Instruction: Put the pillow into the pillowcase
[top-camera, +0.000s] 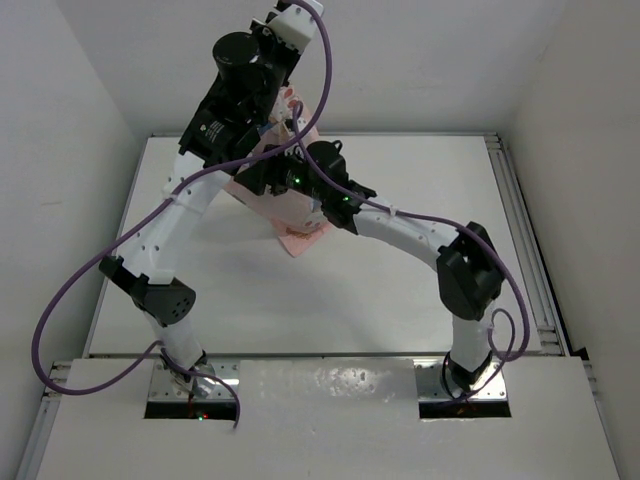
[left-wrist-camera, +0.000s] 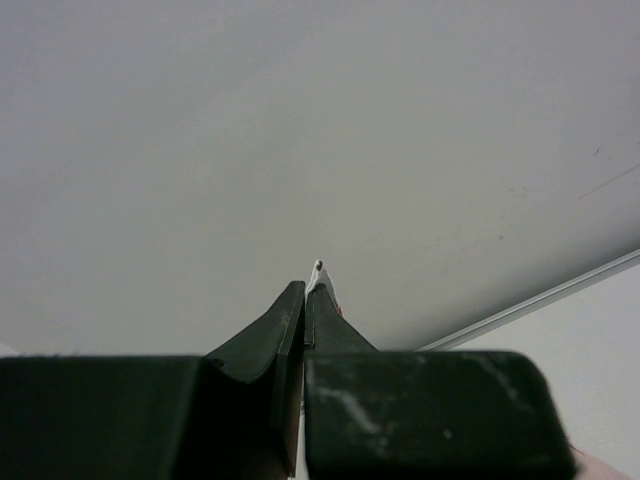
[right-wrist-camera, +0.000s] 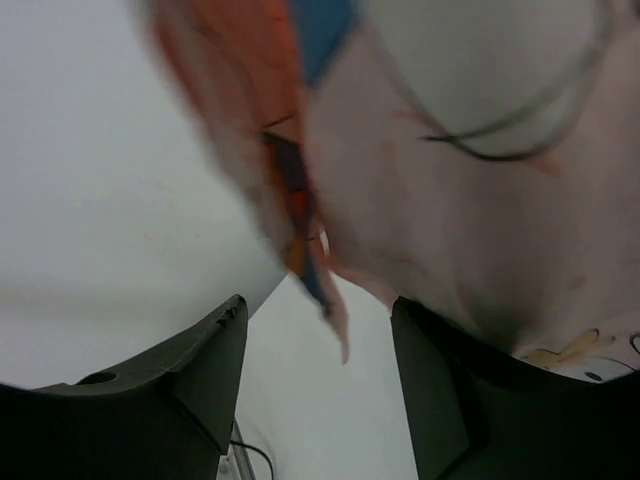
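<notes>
The left gripper (left-wrist-camera: 305, 292) is pinching shut on a scrap of the pillowcase (top-camera: 301, 236), dangling it over the table (top-camera: 400, 290); the right gripper (right-wrist-camera: 318, 305) is gaping partway, its jaws straddling the hanging edge.

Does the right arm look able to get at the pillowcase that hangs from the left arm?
Probably yes. The right arm's fingers stand open right beside the pillowcase, and a fold of it hangs down between them. Nothing seems to be in the way.

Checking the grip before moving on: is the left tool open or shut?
Shut: the left tool's fingers meet in its wrist view, pinching a sliver of the pillowcase at their tips.
</notes>
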